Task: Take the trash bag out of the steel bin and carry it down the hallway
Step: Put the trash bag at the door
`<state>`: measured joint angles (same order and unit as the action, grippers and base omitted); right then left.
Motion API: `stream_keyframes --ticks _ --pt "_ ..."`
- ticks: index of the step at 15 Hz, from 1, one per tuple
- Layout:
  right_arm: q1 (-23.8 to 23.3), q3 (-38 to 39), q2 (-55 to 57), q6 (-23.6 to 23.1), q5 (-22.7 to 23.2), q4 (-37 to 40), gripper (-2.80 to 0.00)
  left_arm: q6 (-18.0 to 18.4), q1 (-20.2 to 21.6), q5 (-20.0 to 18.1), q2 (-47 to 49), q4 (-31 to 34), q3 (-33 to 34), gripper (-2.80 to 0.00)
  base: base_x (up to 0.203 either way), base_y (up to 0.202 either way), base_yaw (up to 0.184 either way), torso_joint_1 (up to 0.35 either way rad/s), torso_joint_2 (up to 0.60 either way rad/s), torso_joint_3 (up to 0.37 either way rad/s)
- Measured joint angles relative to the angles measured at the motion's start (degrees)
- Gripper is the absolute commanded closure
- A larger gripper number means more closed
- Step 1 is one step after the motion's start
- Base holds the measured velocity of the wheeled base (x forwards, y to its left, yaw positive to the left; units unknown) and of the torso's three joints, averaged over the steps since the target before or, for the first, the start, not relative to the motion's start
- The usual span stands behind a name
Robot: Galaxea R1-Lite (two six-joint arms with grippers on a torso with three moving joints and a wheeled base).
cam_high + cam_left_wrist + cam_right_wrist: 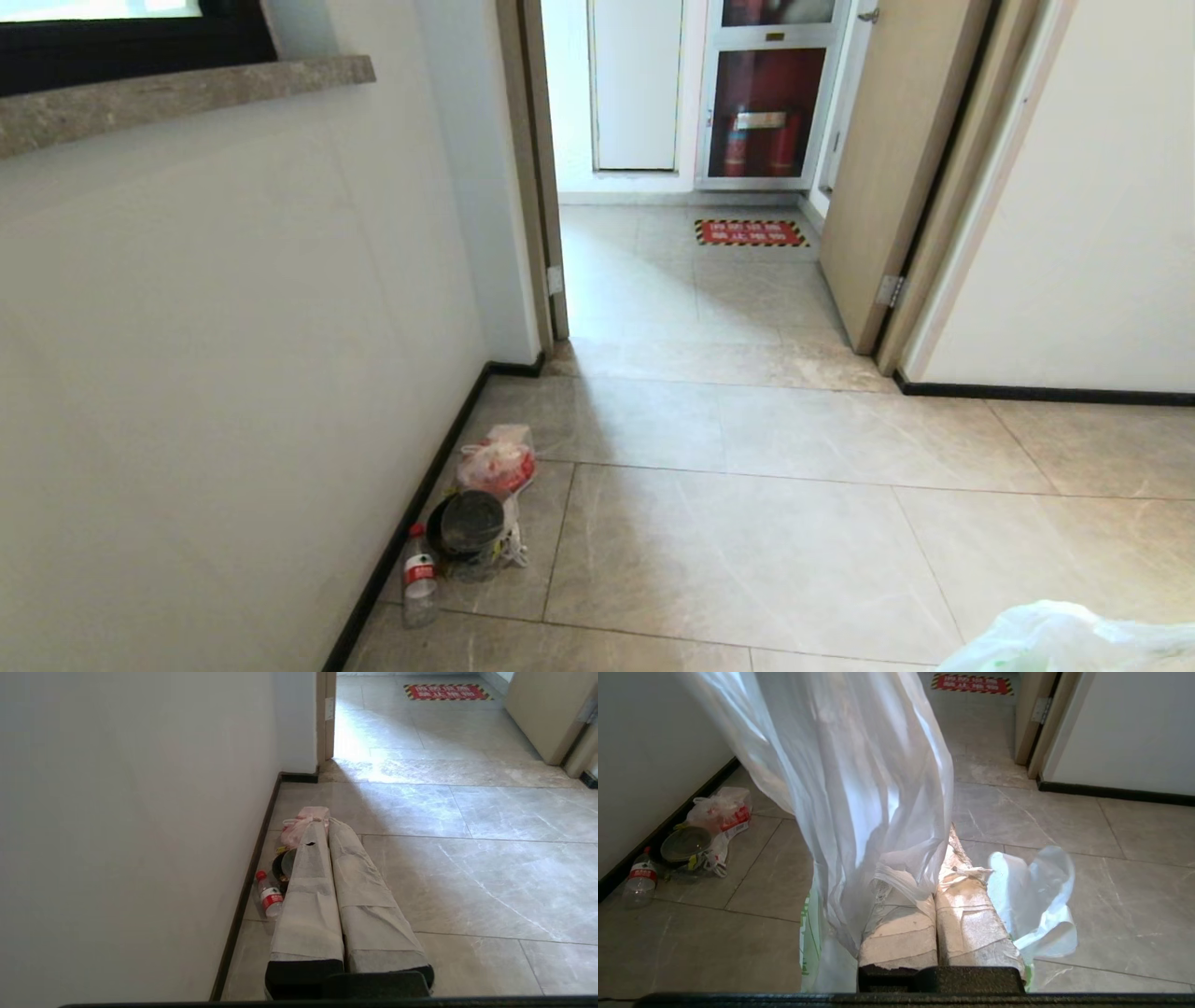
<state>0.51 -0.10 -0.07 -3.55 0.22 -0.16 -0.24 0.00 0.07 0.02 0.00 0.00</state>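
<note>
The right tool [941,891] is clenched on the trash bag [859,788], whose thin white plastic drapes over its wrapped fingers [899,933]; a corner of the bag shows at the head view's lower right. The left tool [327,826] hangs empty, its two wrapped fingers pressed together. Farther off, against the left wall, lie a red-capped bottle [419,574], a dark round container [470,527] and a clear bag with red contents [498,464]. Beyond, the hallway [709,280] runs through an open door [887,159]
</note>
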Motion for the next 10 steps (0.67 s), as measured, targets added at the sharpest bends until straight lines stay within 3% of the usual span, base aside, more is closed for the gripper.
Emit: stream_keyframes --ticks 4,10 --pt "-0.05 0.00 0.00 0.05 0.00 0.02 0.00 -0.17 -0.02 0.02 0.00 0.01 0.00 0.00 0.000 -0.024 -0.001 0.001 0.00 -0.001" --pt "0.00 0.00 0.00 -0.02 0.02 0.08 0.00 -0.22 0.00 0.00 0.00 0.01 0.00 0.00 0.000 -0.189 -0.001 0.002 0.00 0.001"
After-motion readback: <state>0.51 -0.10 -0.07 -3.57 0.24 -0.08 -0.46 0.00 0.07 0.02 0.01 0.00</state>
